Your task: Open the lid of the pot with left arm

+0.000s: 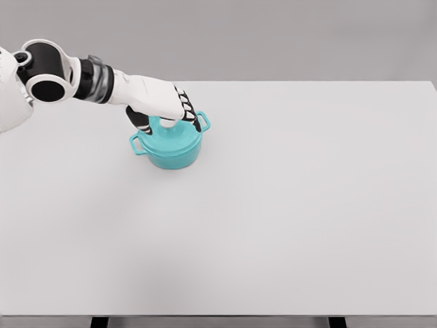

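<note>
Leftmost, the left arm (75,78) enters from the picture's left edge: a white shoulder shell, a black round joint, then a grey-and-black wrist collar leading into a white forearm that slopes down to the right. At its end the left hand (167,109) sits directly over the pot (174,143), palm down. Its black-and-white fingers (190,113) curl downward on both sides of the lid's centre, one group toward the far right rim, the thumb side toward the near left. The fingers are still spread open over the knob at the lid's middle, not yet closed around it, and the palm hides the knob itself.

Below the hand, the pot stands upright on the table (287,205), in the far left part of the surface. It is teal, round and squat, with one small loop handle on its left side and another on its far right side. The lid (179,134), of the same teal, lies seated on the pot's rim, level, with no gap visible between them.

Rightward, the table is a plain pale grey surface reaching to the right edge of the view. Two dark supports show under its near edge.
</note>
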You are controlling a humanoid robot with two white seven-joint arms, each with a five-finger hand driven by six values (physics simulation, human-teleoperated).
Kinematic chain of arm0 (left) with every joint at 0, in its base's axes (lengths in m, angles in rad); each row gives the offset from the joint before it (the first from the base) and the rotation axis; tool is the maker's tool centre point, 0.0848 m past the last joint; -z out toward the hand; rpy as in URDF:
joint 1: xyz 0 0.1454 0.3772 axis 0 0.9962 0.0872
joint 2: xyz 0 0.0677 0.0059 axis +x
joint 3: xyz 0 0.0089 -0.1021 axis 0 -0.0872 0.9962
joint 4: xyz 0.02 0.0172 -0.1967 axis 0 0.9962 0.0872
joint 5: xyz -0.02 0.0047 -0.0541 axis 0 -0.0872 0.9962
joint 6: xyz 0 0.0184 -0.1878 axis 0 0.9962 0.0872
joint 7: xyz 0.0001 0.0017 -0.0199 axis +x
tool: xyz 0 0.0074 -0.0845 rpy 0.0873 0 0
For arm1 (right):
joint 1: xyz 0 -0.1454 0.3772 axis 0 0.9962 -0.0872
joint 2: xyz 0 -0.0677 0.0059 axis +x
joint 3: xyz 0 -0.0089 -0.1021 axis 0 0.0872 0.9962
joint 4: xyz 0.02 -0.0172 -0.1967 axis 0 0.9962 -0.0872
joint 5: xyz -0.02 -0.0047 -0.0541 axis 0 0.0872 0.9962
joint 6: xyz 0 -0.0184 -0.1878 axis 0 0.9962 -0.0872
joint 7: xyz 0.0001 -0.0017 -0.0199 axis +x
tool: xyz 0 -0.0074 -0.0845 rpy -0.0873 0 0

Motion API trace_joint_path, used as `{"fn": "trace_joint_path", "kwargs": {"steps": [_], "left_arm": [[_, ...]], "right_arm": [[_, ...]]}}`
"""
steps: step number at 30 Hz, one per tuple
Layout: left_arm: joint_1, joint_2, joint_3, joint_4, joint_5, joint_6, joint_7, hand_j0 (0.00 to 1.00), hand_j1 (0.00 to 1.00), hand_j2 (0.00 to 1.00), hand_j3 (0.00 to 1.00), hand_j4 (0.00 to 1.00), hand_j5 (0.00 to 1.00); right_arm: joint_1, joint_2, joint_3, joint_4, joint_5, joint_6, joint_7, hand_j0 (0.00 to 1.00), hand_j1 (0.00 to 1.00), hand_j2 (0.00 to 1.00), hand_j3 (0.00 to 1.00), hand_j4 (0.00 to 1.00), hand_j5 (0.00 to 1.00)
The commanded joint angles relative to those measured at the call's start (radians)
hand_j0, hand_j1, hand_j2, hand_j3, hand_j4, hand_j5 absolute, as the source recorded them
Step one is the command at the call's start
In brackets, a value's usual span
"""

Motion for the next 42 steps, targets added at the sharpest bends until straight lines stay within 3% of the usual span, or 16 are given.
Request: {"fn": "trace_joint_path", "kwargs": {"steps": [1, 8, 38, 42], "left_arm": [[0.0, -0.02, 0.001, 0.04, -0.018, 0.003, 0.0, 0.86, 0.86, 0.86, 0.86, 0.86, 0.86], [0.006, -0.03, 0.001, 0.053, -0.033, 0.001, 0.0, 0.79, 0.79, 0.79, 0.79, 0.79, 0.79], [0.031, -0.068, 0.004, 0.139, -0.093, 0.003, 0.0, 0.78, 0.78, 0.78, 0.78, 0.78, 0.78], [0.032, -0.068, 0.004, 0.139, -0.102, 0.001, 0.0, 0.71, 0.71, 0.71, 0.71, 0.71, 0.71]], "right_arm": [[0.0, 0.0, 0.0, 0.0, 0.0, 0.0, 0.0, 1.0, 1.0, 1.0, 1.0, 1.0, 1.0], [0.0, 0.0, 0.0, 0.0, 0.0, 0.0, 0.0, 1.0, 1.0, 1.0, 1.0, 1.0, 1.0], [0.0, 0.0, 0.0, 0.0, 0.0, 0.0, 0.0, 1.0, 1.0, 1.0, 1.0, 1.0, 1.0], [0.0, 0.0, 0.0, 0.0, 0.0, 0.0, 0.0, 1.0, 1.0, 1.0, 1.0, 1.0, 1.0]]}}
